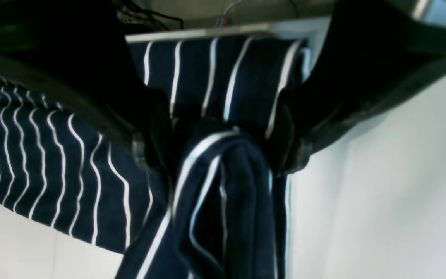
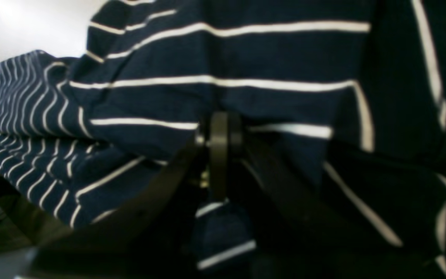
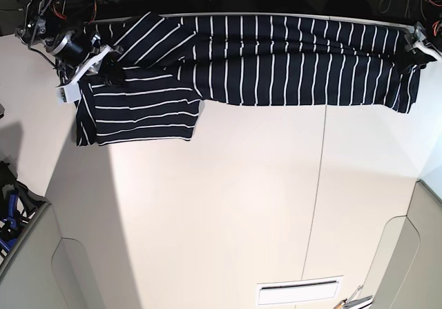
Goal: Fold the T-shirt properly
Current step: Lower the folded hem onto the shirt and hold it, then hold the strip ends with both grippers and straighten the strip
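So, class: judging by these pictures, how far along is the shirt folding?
Early. Done: the shirt is stretched out wide along the table's far edge. In hand: the left gripper is still open around bunched fabric at one end, and the right gripper is shut on cloth at the other end, where a sleeve hangs loose. Left: no neat fold shows yet; the sleeves and body have yet to be folded.

Base overhead, far; 2 wrist views close, seemingly sharing T-shirt (image 3: 276,60).
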